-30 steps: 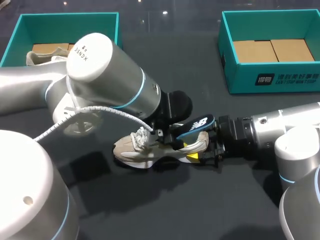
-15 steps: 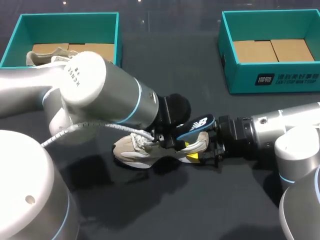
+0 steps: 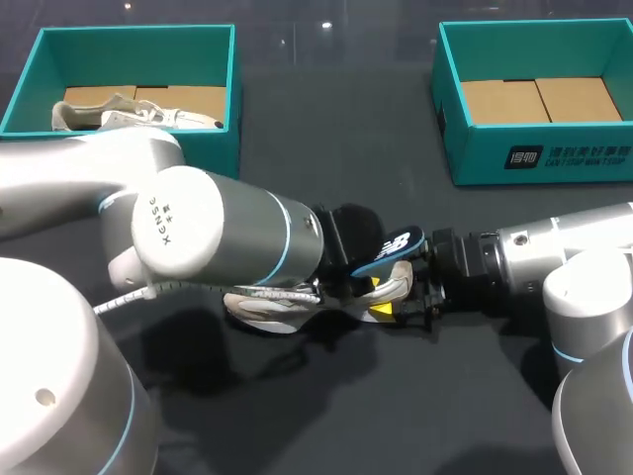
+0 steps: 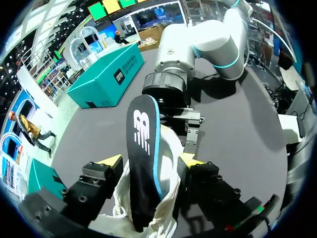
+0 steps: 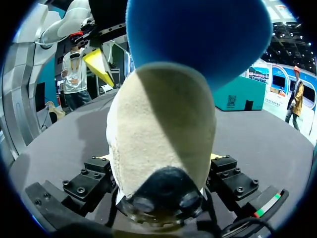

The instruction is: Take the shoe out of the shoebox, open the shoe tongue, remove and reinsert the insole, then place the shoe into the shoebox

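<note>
Left arm (image 3: 218, 242) dropped | right gripper (image 3: 398, 297) pinches shoe (image 5: 158, 124) | left gripper (image 4: 151, 161) cannot tell | dark table (image 3: 326, 139)

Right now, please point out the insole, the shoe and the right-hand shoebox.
insole (image 4: 143, 158), left wrist view, on its dark upper face.
shoe (image 5: 163, 134), right wrist view, on its cream heel.
right-hand shoebox (image 3: 475, 153), head view, on its front wall.

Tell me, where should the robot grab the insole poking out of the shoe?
Best is the raised end of the insole, which sticks up free above the heel of the shoe. It is thin and flat, so pinch its two flat faces. Probably come from above on the toe side, since the right pincer clamps the heel from behind.
</note>
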### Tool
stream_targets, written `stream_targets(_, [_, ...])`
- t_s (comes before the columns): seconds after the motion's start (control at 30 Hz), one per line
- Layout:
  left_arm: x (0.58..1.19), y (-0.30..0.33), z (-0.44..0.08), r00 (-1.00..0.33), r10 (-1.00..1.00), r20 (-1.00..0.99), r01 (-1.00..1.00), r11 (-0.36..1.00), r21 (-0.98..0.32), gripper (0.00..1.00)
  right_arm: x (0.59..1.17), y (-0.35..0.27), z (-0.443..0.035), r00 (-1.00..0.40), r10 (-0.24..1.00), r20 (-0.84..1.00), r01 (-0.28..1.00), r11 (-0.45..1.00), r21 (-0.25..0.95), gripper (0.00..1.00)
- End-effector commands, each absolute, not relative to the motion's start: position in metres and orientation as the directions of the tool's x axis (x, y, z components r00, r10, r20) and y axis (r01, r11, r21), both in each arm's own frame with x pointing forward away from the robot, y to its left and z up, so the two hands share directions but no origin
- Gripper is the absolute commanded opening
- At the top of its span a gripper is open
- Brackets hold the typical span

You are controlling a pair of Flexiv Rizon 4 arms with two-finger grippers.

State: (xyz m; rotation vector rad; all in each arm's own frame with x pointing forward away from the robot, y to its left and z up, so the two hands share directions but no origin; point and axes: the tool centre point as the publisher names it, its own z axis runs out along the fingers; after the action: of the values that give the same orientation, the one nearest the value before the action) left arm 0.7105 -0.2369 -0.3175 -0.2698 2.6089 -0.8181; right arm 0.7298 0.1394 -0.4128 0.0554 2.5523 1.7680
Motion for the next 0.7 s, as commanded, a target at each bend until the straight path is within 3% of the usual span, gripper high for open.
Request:
stream_targets(0.03, [0.711, -0.253, -0.325, -0.878, -0.334, -0.343, -0.086, 0.815, -0.574, 0.67, 0.728, 0.14, -0.412, -0.999, 0.051, -0.01, 0.009, 0.355, 0.935, 0.0])
stream_targets(0.27, [0.72, -0.255, -0.333, -0.859, -0.369, -0.355, -0.109, 0.809, -0.577, 0.5, 0.728, 0.14, -0.412, -0.999, 0.051, -0.01, 0.009, 0.355, 0.935, 0.0])
stream_targets(0.7, [0.727, -0.244, -0.344, -0.857, -0.367, -0.362, -0.101, 0.808, -0.58, 0.43, 0.728, 0.14, -0.412, -0.999, 0.051, -0.01, 0.009, 0.355, 0.935, 0.0])
